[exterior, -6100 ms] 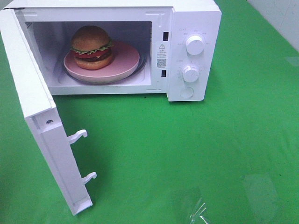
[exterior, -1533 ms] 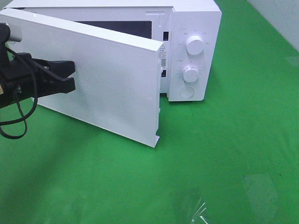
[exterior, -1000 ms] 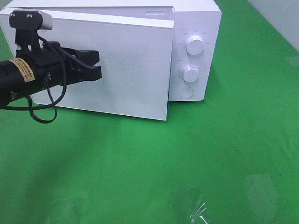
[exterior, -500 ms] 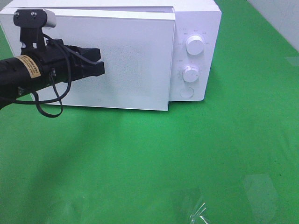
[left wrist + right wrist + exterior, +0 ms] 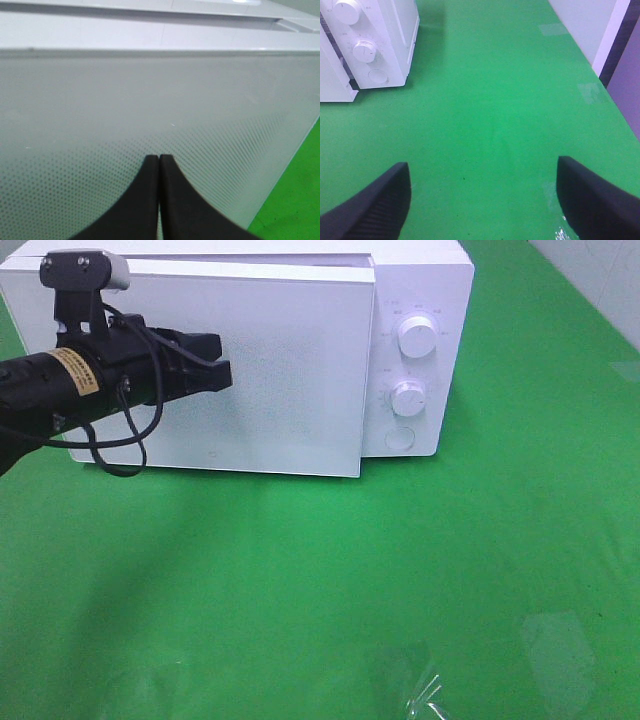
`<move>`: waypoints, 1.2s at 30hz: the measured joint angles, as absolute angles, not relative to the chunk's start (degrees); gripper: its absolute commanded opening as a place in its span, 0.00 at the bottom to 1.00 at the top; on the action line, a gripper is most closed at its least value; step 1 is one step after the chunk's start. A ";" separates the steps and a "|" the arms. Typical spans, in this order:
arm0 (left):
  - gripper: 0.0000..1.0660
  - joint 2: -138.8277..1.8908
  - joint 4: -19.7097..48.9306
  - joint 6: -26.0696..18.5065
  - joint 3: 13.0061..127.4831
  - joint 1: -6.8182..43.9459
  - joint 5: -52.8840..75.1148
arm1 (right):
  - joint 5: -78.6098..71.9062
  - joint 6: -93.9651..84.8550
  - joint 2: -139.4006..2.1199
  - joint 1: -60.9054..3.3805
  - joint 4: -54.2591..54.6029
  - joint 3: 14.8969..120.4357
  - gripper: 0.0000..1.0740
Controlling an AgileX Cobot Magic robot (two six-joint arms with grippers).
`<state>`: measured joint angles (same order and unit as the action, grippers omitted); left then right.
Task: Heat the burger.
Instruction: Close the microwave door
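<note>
Front of the bench (image 5: pixel 400 580): green cover, with a scrap of clear film (image 5: pixel 425 695) lying well out in front of the microwave (image 5: pixel 420 300). Right fingers (image 5: pixel 375 200) spread wide and released, nothing between them, hanging over bare green off the microwave's control-panel side and well apart from it; they appear only in the right wrist view. Nearer the microwave, the left arm reaches in across its front from the hinge side. It is black, with a yellow label (image 5: pixel 70 375), a loose loop of cable (image 5: pixel 110 455) below it and a small camera (image 5: pixel 85 270) on top. Left fingers (image 5: pixel 222 377) clenched tip to tip, grasping nothing, tips at or just off the speckled window of the door (image 5: pixel 290 390), about mid-height; actual contact cannot be told. The left wrist view shows the two black tips (image 5: pixel 152 170) pressed together right up against the dotted panel. The door lies across the whole front opening, its free edge just beside the control panel and standing a little proud of it; whether it is latched cannot be told. Burger not in sight: the door hides the cavity. On the control panel, beside the door's free edge: upper knob (image 5: pixel 417 336), lower knob (image 5: pixel 408 398) and a round button (image 5: pixel 399 439) under them, all white. Behind the microwave's far corner, a strip of pale wall.
</note>
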<state>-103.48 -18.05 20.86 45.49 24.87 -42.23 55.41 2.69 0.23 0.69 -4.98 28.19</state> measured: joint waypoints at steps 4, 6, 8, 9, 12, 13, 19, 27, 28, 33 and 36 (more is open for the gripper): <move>0.00 -105.60 -18.11 21.08 47.50 24.92 -42.23 | 55.41 2.69 0.23 0.69 -4.98 28.19 0.70; 0.00 -106.05 -18.11 21.26 47.90 24.92 -42.23 | 55.41 2.69 0.23 0.69 -4.98 28.19 0.70; 0.00 -106.17 -17.99 21.26 48.07 24.92 -42.23 | 55.41 2.69 0.23 0.69 -4.98 28.19 0.70; 0.00 -106.34 -17.99 21.26 48.13 24.92 -42.23 | 55.41 2.69 0.23 0.69 -4.98 28.19 0.70; 0.00 -106.34 -17.99 21.26 48.30 24.92 -42.23 | 55.41 2.69 0.23 0.69 -4.98 28.19 0.70; 0.00 -106.68 -18.22 21.26 48.70 24.92 -42.23 | 55.41 2.69 0.23 0.69 -4.98 28.19 0.70; 0.00 -108.69 -20.11 21.49 50.48 25.50 -42.23 | 55.41 2.69 0.23 0.69 -4.98 28.19 0.70; 0.00 -110.35 -22.52 21.72 54.20 26.07 -41.42 | 55.41 2.69 0.23 0.69 -4.98 28.19 0.70; 0.00 -110.52 -23.55 21.72 55.12 26.18 -40.74 | 55.41 2.69 0.23 0.69 -4.98 28.19 0.70; 0.00 -110.70 -24.58 21.03 55.75 26.24 -40.39 | 55.41 2.69 0.23 0.69 -4.98 28.19 0.70; 0.00 -111.21 -24.58 20.63 55.75 26.24 -40.79 | 55.41 2.69 0.23 0.69 -4.98 28.19 0.70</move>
<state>-111.21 -24.58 20.63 55.75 26.24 -40.79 55.41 2.69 0.23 0.69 -4.98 28.19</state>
